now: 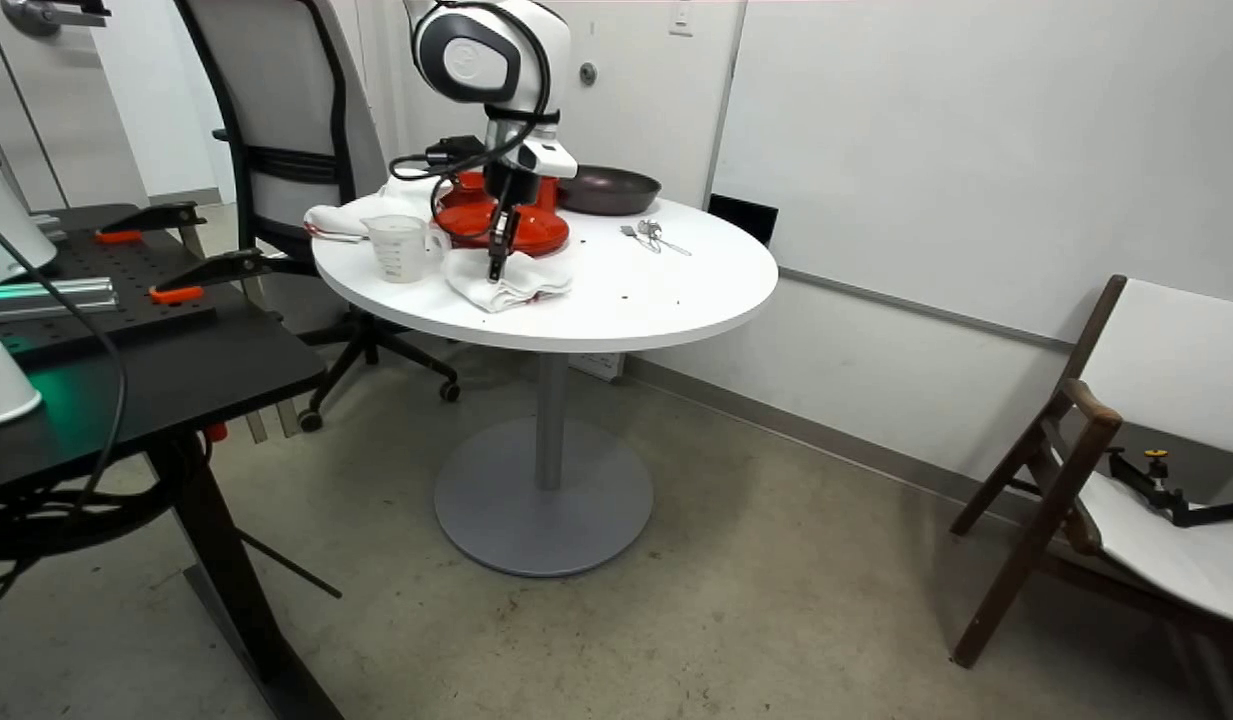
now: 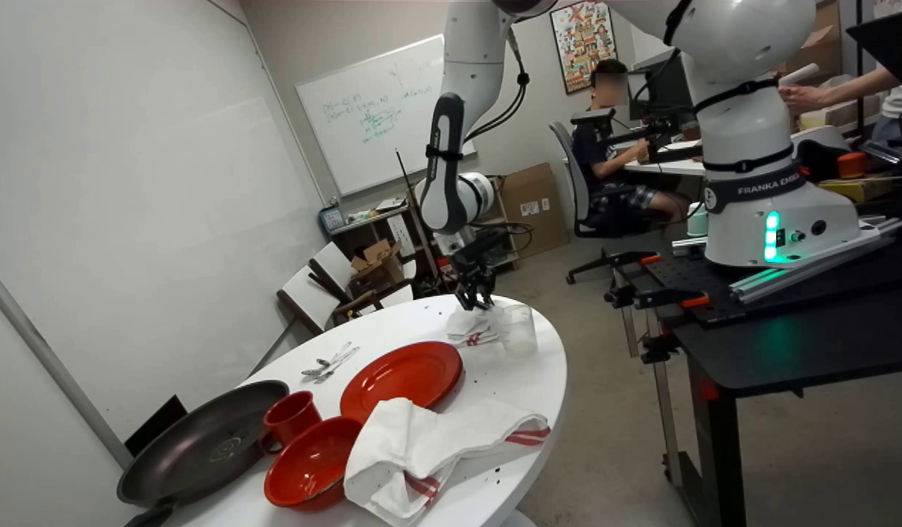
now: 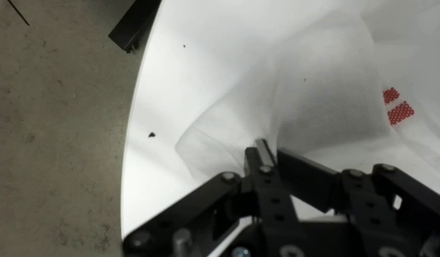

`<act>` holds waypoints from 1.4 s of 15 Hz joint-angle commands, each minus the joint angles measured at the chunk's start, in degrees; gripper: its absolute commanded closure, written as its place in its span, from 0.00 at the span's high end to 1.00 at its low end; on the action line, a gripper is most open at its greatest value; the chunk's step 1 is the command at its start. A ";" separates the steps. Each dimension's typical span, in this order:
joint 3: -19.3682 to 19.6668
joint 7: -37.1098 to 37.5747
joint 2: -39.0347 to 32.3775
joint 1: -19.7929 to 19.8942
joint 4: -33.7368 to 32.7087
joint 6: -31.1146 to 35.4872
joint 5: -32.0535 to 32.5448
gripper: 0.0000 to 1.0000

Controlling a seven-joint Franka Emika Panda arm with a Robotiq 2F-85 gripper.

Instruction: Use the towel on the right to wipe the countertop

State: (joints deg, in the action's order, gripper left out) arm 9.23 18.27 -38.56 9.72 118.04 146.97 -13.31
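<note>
Round white countertop (image 1: pixel 676 275); near its edge lies the small white towel (image 3: pixel 327 96), a fold pinched in the gripper (image 3: pixel 274 151). A wide sweep could topple the clear measuring cup (image 1: pixel 396 250) just beside; a thin pinch could slip, leaving dark specks (image 3: pixel 152 135).

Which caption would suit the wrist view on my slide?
The claw pinches the white towel beside dark specks on the countertop.

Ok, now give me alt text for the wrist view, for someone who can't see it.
A black Robotiq gripper is closed on a red-striped white dish towel, near the curved edge of a white tabletop. Dark specks lie on the tabletop, and concrete floor shows at the left.
</note>
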 commanded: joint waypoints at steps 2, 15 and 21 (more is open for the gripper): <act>-0.18 0.03 -0.11 -0.29 -1.94 1.83 -0.64 0.01; -1.12 1.52 -8.74 0.22 -16.76 0.94 -1.35 0.01; -4.23 -0.16 -13.87 2.58 -24.62 2.01 -3.63 0.01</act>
State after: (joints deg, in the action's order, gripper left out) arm 6.93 19.11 -48.83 10.40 98.86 148.38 -14.40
